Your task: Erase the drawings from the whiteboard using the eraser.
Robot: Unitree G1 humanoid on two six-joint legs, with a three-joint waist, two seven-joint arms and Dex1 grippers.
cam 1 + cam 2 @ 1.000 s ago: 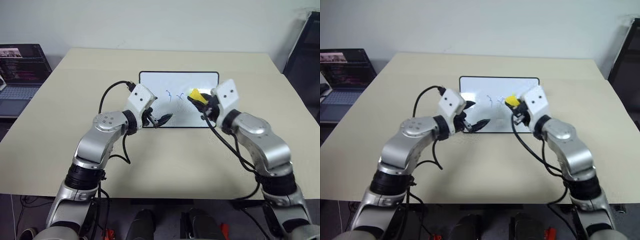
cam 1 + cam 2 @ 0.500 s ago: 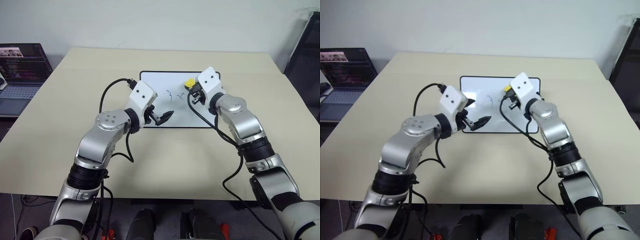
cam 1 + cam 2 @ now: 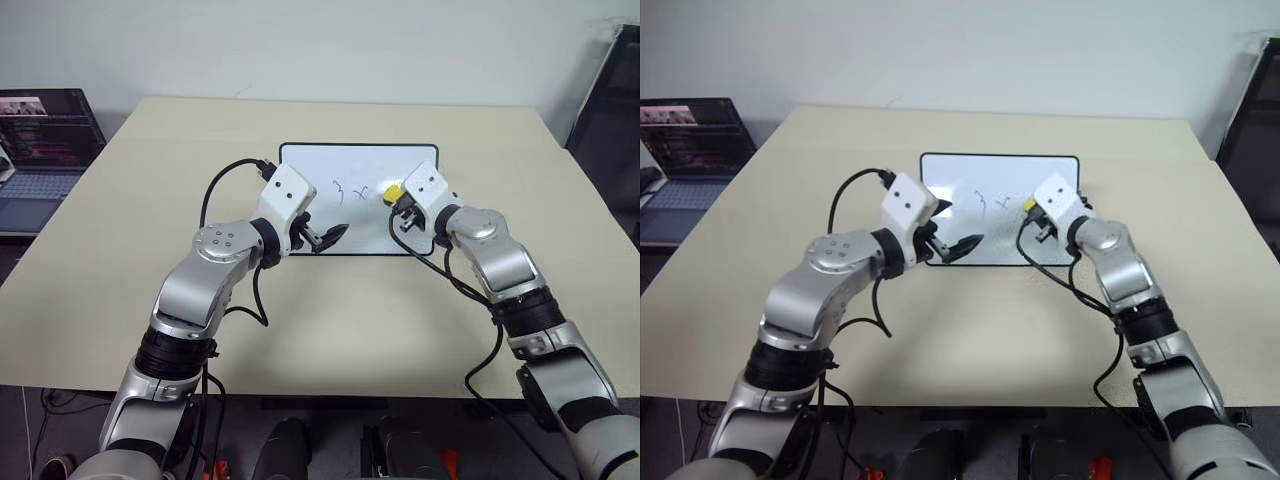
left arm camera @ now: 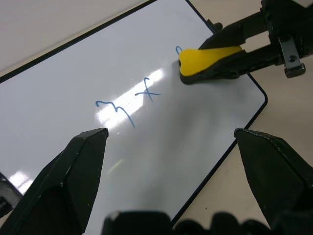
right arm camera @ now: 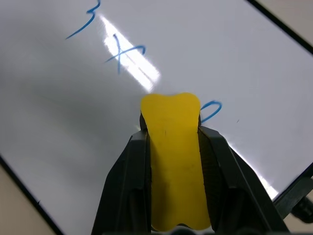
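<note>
Thin blue marker drawings (image 5: 117,49) all unerased on white black-framed whiteboard (image 3: 320,165); yellow block eraser (image 5: 175,152) pinched in right hand (image 3: 400,200), touching beside last mark; left hand (image 3: 333,234) spread.

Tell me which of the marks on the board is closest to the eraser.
The round mark at the row's end, partly hidden by the yellow eraser; the cross and the three sit farther off.

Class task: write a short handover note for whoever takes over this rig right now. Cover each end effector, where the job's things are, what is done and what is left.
Right end effector: shut on the eraser, over the whiteboard by the last mark.
Left end effector: open, holding nothing, at the board's near edge.
The whiteboard lies flat on the table.
Done: eraser picked up and brought to the board.
Left: the drawings are all readable; wipe them off.
</note>
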